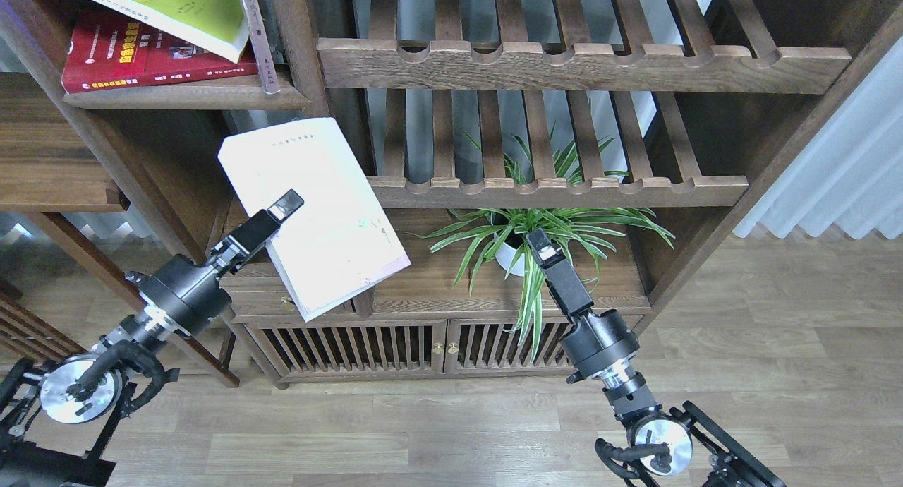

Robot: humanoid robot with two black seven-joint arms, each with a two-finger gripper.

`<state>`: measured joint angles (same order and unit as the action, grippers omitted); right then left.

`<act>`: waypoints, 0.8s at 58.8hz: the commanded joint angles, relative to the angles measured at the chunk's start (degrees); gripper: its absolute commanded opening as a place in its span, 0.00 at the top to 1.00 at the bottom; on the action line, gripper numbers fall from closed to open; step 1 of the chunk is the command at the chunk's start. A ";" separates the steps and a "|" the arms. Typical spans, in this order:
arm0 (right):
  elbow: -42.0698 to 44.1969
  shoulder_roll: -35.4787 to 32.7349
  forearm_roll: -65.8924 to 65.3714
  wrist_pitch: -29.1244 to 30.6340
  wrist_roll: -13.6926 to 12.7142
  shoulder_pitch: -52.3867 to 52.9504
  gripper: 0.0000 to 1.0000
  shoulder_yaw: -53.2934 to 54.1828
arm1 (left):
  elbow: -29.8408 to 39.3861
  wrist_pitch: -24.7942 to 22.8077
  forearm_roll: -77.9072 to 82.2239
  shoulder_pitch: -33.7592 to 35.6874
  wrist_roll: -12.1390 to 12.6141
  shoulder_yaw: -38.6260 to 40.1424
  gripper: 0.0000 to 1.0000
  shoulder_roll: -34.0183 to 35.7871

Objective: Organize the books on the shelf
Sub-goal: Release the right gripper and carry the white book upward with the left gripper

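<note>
My left gripper [282, 208] is shut on a large white book [324, 205], held tilted in the air below the shelf [187, 95] at the upper left. On that dark-brown plank a dark red book [134, 60] lies flat, with a yellow-green book [176, 7] leaning across its top. My right gripper [537, 240] hangs in front of the potted plant; its fingers look pressed together and hold nothing.
A thin grey-spined book [257, 35] leans against the upright post beside the shelf. Slatted racks [578, 67] fill the middle and right. A green potted plant [525, 236] stands on the low cabinet [437, 310] under the lower rack.
</note>
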<state>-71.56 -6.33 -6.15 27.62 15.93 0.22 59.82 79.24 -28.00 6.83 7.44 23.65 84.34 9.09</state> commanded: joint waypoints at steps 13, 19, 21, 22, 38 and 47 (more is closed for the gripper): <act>0.98 1.41 0.00 -0.02 -0.02 0.39 0.01 -0.06 | -0.05 0.00 -0.33 -5.42 0.43 3.19 0.97 2.60; 1.33 1.93 -0.09 -0.02 -0.02 0.39 0.01 -0.15 | -0.05 0.00 -0.33 -6.20 0.43 4.07 0.97 4.80; 1.42 2.02 0.00 -0.02 -0.02 0.48 0.01 -0.15 | -0.05 0.00 -0.33 -7.17 0.43 4.51 0.97 4.97; 1.42 2.02 -0.09 -0.02 -0.02 0.48 0.01 -0.15 | -0.05 0.00 -0.33 -7.52 0.43 4.69 0.97 4.98; 2.30 3.87 -0.18 -0.20 -0.02 0.48 0.01 -0.15 | -0.49 0.00 5.99 -12.89 1.22 13.38 0.97 1.29; 2.30 5.71 -0.70 -0.37 -0.02 0.13 0.01 -0.15 | -1.45 0.00 14.16 -13.68 1.40 17.69 0.97 -9.07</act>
<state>-69.26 -1.84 -6.48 27.40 15.90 0.63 59.67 78.39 -28.00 14.99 -5.74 24.91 99.02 7.55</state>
